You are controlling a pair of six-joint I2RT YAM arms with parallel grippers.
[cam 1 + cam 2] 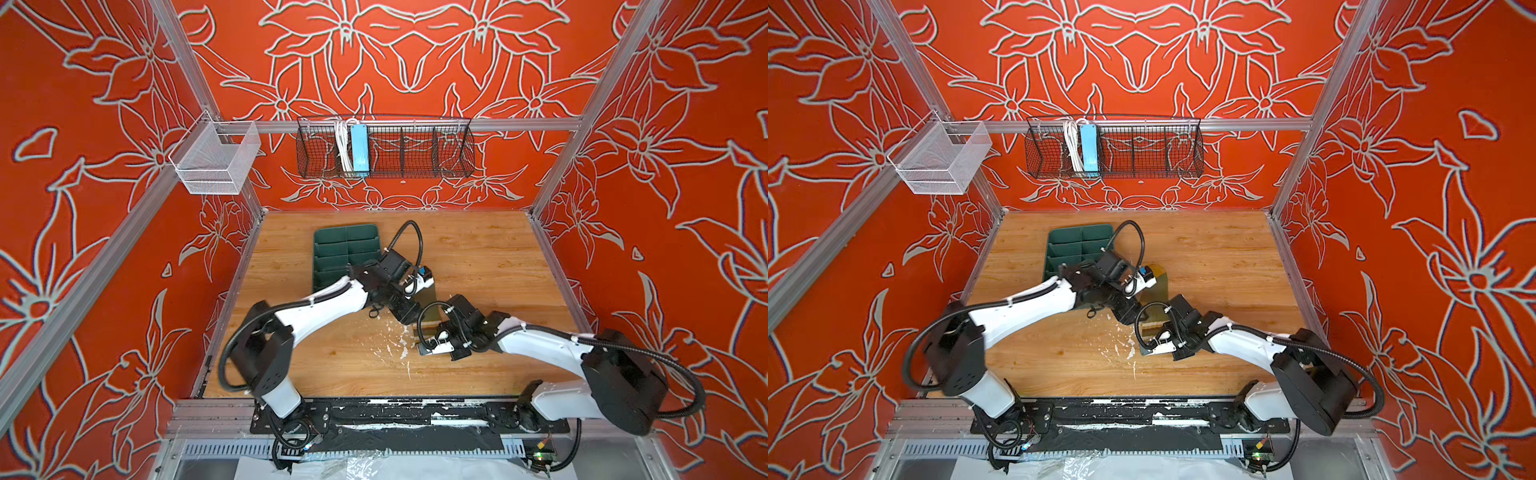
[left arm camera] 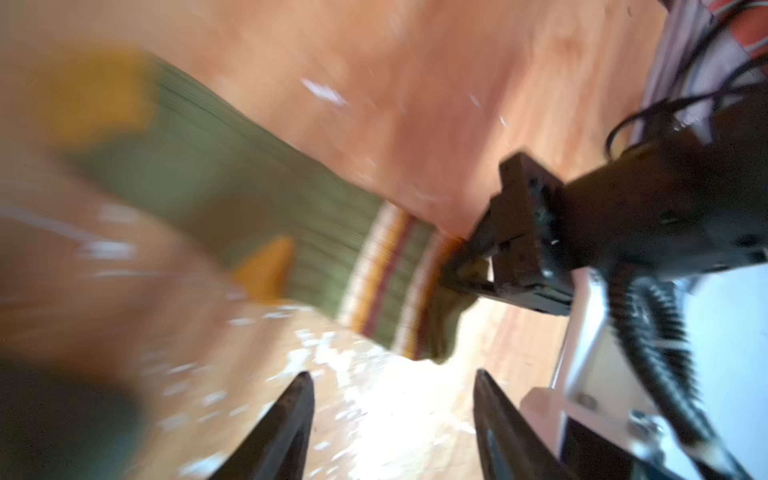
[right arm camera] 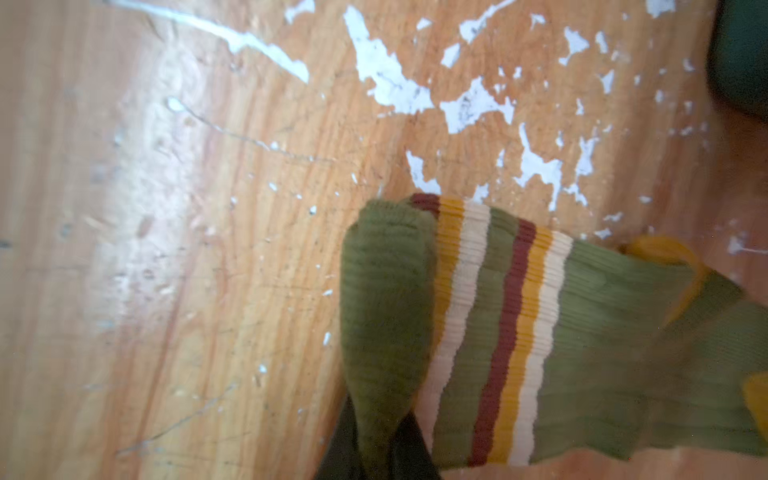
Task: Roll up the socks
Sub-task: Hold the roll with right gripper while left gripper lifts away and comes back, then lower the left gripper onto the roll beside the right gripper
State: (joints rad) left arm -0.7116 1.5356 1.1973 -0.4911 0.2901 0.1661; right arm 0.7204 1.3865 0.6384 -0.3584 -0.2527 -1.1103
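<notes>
**Right claw pinching the green sock's cuff; left claw gaping**

The green sock (image 2: 249, 199) is lying stretched out on the table (image 1: 478, 249), near its middle and beside the tray (image 1: 345, 245), on the tray's right in both top views. The arms are hiding most of it there. In a top view its mustard toe (image 1: 1156, 269) is pointing toward the back wall, and its striped end is pointing toward the front edge.

The right claw (image 2: 461, 270) is pinching the plain olive cuff, with its jaws closed narrow on the fabric. The cuff is bunching into a fold (image 3: 386, 311) against the cream, mustard and brown stripes, and the right wrist view is showing this close up.

The left claw (image 2: 392, 374) is hovering just short of the cuff. Its two dark fingers are standing wide apart and holding nothing. The two claws are sitting near each other at the cuff end, apart.

White patches (image 3: 395, 83) of worn finish are speckling the wood around the cuff. The left wrist view is blurring heavily, so whether the toe end is lying flat cannot be told.
</notes>
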